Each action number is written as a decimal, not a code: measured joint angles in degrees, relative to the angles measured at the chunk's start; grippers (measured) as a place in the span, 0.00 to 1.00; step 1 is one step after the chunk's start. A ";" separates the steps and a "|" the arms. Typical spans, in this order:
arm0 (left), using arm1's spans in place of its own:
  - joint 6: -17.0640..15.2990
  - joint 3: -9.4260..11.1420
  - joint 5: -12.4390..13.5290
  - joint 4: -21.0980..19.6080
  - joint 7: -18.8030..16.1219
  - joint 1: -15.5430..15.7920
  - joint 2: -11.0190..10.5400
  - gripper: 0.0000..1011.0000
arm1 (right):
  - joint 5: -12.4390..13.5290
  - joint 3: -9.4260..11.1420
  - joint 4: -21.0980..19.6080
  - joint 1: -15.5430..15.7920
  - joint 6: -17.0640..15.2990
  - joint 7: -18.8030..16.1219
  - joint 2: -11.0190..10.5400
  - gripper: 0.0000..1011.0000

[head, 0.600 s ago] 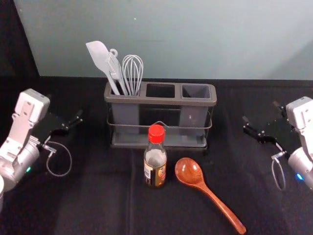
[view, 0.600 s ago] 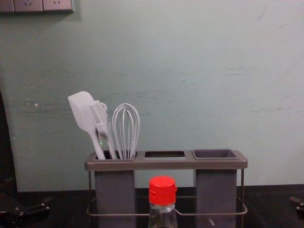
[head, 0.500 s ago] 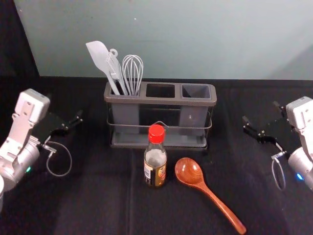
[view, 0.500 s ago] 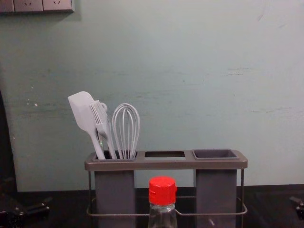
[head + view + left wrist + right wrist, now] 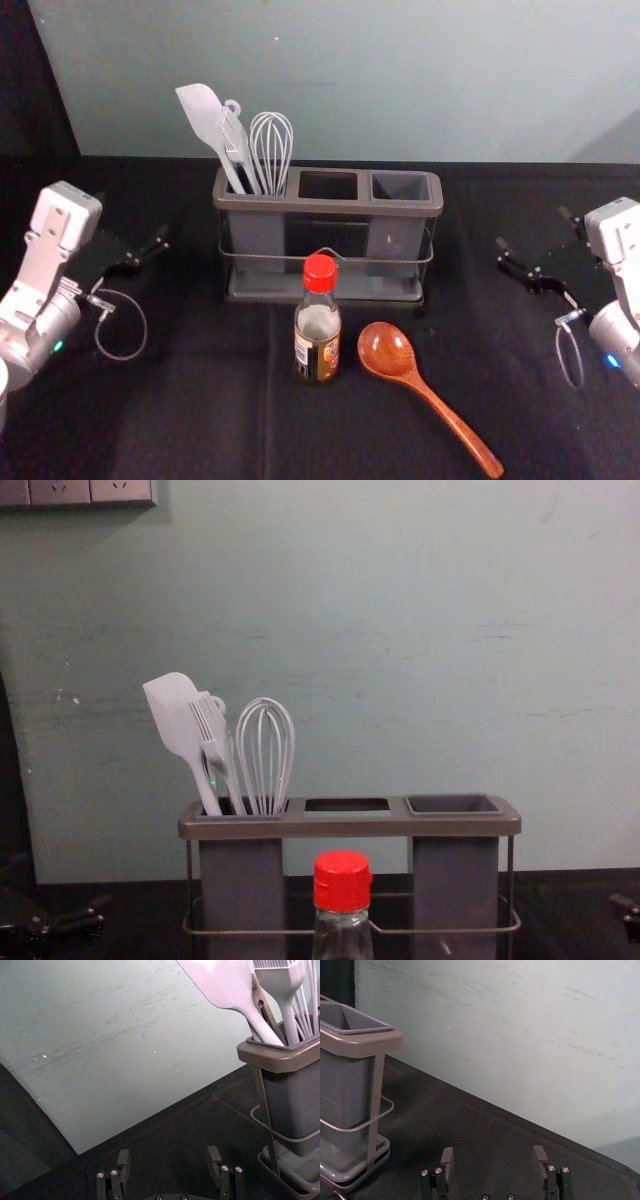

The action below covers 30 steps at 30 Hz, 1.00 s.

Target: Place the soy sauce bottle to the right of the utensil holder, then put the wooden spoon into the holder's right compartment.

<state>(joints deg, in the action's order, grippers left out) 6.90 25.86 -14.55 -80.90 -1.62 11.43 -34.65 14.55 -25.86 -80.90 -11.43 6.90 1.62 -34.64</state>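
The soy sauce bottle [image 5: 318,325] with its red cap stands upright in front of the utensil holder [image 5: 330,207]. Just right of it lies the wooden spoon [image 5: 388,352], bowl toward the holder and handle slanting to the front right. The holder's right compartment [image 5: 401,187] looks empty. My left gripper [image 5: 135,240] is open, left of the holder; in the left wrist view the left gripper [image 5: 168,1162] has nothing between its fingers. My right gripper [image 5: 535,240] is open, right of the holder; in the right wrist view the right gripper [image 5: 493,1162] also holds nothing.
A white spatula [image 5: 208,120], a brush and a whisk [image 5: 271,150] stand in the holder's left compartment and rise above its rim. Behind the dark cloth-covered table [image 5: 200,420] is a pale wall. Dark cloth shows between the holder and my right gripper.
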 joint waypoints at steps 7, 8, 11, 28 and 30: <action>0.00 0.00 0.00 0.00 0.00 0.00 0.00 0.99 | 0.00 0.00 0.00 0.00 0.00 0.00 0.00 0.99; 0.00 0.00 0.00 0.00 0.00 0.00 0.00 0.99 | 0.00 0.00 0.00 0.00 0.00 0.00 0.00 0.99; 0.00 0.00 0.00 0.00 0.00 0.00 0.00 0.99 | 0.00 0.00 0.00 0.00 0.00 0.00 0.00 0.99; 0.00 0.00 0.00 0.00 0.00 0.00 0.00 0.99 | 0.00 0.00 0.00 0.00 0.00 0.00 0.00 0.99; 0.00 0.00 0.00 0.00 0.00 0.00 0.00 0.99 | 0.00 0.00 0.00 0.00 0.00 0.00 0.00 0.99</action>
<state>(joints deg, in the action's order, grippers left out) 6.90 25.86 -14.55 -80.90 -1.62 11.43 -34.64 14.55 -25.86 -80.90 -11.43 6.91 1.62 -34.64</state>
